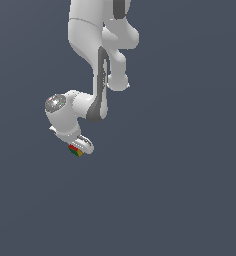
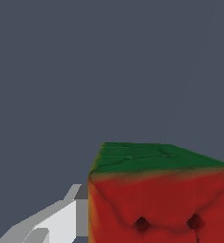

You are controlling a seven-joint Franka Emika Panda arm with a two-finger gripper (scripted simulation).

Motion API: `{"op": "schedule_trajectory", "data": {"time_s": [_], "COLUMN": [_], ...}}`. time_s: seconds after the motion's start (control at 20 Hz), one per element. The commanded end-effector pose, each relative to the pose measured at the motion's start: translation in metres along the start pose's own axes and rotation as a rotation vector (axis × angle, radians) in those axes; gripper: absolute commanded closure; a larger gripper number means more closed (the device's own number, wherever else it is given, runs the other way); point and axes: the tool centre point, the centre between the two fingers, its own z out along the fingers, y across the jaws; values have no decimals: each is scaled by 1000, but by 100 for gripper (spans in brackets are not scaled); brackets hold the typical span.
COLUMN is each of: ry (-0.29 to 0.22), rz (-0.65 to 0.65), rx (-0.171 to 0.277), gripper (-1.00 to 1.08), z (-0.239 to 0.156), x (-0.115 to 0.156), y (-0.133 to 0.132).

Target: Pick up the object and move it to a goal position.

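Observation:
The small cube [image 1: 76, 150], with red, green and yellow-orange faces, sits at the tip of my gripper [image 1: 80, 147], low in the exterior view's left half. In the wrist view the cube [image 2: 156, 194] fills the frame's lower right, showing a green face and a red face. One white finger [image 2: 61, 220] presses against its side. The other finger is out of frame. The gripper is shut on the cube.
The white arm [image 1: 97, 60] comes down from the top of the exterior view and bends at the wrist [image 1: 62, 112]. Around it there is only a plain dark grey-blue ground. No goal marker shows.

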Motion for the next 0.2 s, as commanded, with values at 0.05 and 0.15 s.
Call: {"op": "schedule_trajectory", "data": {"time_s": [0.05, 0.15], "ry": [2, 2], "rz": [-2, -2], "rx": [1, 1], "gripper": [108, 108], "z": [-1, -1], "x": [1, 1], "y": [0, -1]}}
